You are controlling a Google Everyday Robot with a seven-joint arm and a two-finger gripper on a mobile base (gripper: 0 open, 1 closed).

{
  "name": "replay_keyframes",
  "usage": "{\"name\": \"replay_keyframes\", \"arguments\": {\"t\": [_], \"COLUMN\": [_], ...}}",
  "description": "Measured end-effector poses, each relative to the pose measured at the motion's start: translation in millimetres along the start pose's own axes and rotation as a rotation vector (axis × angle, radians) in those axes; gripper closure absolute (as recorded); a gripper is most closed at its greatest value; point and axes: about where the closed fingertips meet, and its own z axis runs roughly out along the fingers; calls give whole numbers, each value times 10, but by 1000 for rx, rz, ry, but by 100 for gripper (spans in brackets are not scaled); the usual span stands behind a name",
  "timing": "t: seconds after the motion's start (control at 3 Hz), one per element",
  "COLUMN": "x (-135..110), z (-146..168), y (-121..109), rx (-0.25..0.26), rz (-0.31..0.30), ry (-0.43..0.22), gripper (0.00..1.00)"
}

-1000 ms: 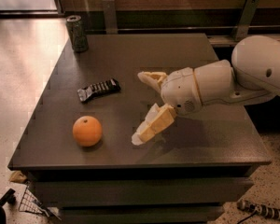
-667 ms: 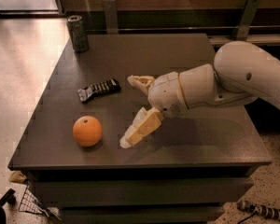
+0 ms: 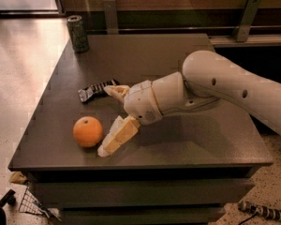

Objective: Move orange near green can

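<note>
Step in hand: the reach for the fruit, as I read it. Nothing is grasped and nothing has been carried anywhere.
Orange: the orange point(image 3: 88, 131) sits on the dark table point(image 3: 154, 60) near its front left corner, stem dimple up and free of any grip.
Green can: the green can point(image 3: 78, 33) stands upright at the far left corner of the table, well apart from the fruit.
Gripper: the gripper point(image 3: 105, 120) is low over the table, just to the right of the orange, on the end of the white arm point(image 3: 225, 83) that comes in from the right.
Jaws: spread wide and holding nothing. The lower finger point(image 3: 119, 135) lies angled down along the orange's right side, just beside it; I cannot tell whether it touches. The upper finger point(image 3: 114, 90) points left, close to the near end of the black ridged bar point(image 3: 97, 90).
Fit: the orange lies at the mouth of the opening, not yet in between the two fingers.
Next move calls for: sliding further left so the fruit sits squarely between the fingers, then closing gently on its widest part.
After that: a lift and a long carry back along the left side of the table, then a set-down next to the can without knocking it.
Watch for: a round fruit rolls easily, so a nudge from the lower finger could push it toward the left edge. The bar also lies close to the path to the can.
</note>
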Motion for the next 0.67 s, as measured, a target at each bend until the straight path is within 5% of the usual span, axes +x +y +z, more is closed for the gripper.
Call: {"name": "replay_keyframes", "arguments": {"t": [0.33, 0.67], "x": [-68, -89], "z": [223, 376], "y": [122, 222], "rx": [-45, -77], "rz": [4, 4], "ry": [-9, -20], "gripper": [0, 12]}}
